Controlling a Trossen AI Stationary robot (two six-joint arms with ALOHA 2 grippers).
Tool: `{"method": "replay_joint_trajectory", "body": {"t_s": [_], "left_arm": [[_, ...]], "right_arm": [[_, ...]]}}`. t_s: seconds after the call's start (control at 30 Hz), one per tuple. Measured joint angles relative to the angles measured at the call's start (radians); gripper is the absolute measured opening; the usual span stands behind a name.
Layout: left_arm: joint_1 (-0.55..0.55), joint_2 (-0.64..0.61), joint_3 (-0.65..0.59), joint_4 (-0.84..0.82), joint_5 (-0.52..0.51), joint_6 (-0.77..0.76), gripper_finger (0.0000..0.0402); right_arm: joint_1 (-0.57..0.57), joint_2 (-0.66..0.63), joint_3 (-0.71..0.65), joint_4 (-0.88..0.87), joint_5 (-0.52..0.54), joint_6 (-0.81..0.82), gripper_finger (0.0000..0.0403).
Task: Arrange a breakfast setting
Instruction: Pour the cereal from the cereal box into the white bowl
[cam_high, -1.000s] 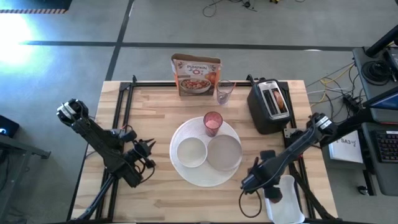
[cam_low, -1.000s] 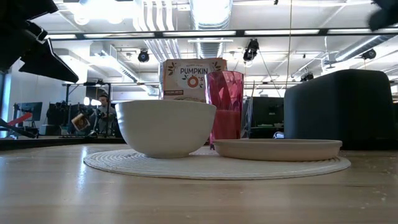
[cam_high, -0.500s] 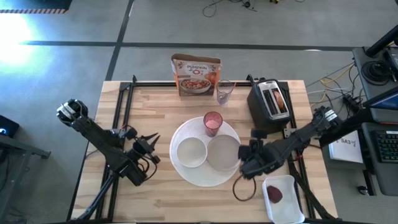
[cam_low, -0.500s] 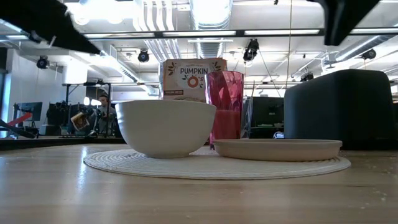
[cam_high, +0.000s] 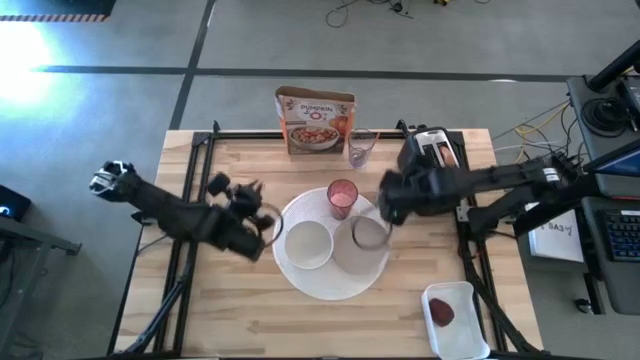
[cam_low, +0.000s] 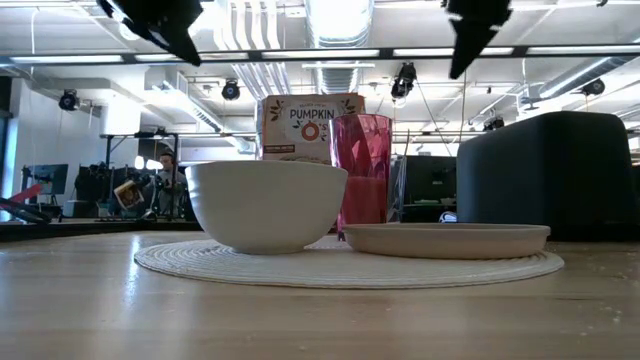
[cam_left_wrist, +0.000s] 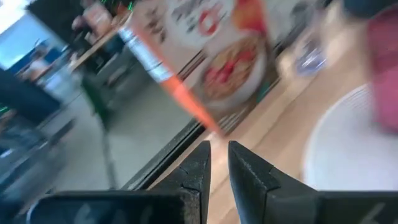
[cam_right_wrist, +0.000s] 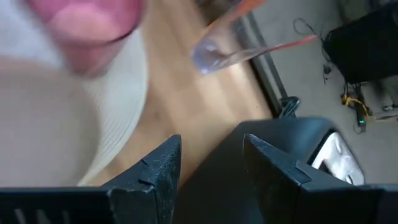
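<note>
— From above? Big round white plate (cam_high: 330, 280) mid-surface, carrying small white bowl (cam_high: 307, 243), small pale round plate (cam_high: 360, 246), pink cup (cam_high: 342, 198); dark-red fruit (cam_high: 441, 313) aside.
— Wrist views? Left pincer (cam_left_wrist: 219, 163) nearly closed, empty; right pincer (cam_right_wrist: 211, 163) open, empty.

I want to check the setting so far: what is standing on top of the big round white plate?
On the big round white plate stand the small white bowl, the small pale round plate and the pink cup. The right tool covers part of the small plate.
</note>
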Motion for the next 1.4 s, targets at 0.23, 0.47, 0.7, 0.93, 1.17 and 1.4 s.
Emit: {"method": "replay_joint_trajectory", "body": {"t_s": [0.23,0.47,0.7,0.93,1.17,1.4], "left_arm": [[0.177,-0.003,0.026,-0.106,0.063,0.053,0.0039],[0.211,-0.007,-0.007,-0.053,0.107,0.079,0.0039],[0.218,-0.008,-0.011,-0.025,0.156,0.091,0.0039],[0.248,-0.008,-0.033,0.001,0.162,0.099,0.0039],[0.300,-0.008,-0.077,0.000,0.166,0.097,0.0039],[0.374,-0.016,-0.086,-0.001,0.177,0.105,0.0039]], "right_arm": [[-0.223,-0.115,-0.152,0.350,-0.161,-0.249,0.0164],[-0.377,-0.199,-0.326,0.633,-0.441,-0.428,0.0164],[-0.484,-0.243,-0.430,0.731,-0.542,-0.546,0.0164],[-0.568,-0.281,-0.572,0.911,-0.702,-0.527,0.0164],[-0.582,-0.339,-0.780,1.249,-0.835,-0.459,0.0164],[-0.576,-0.370,-0.950,1.523,-1.094,-0.359,0.0164]]}}
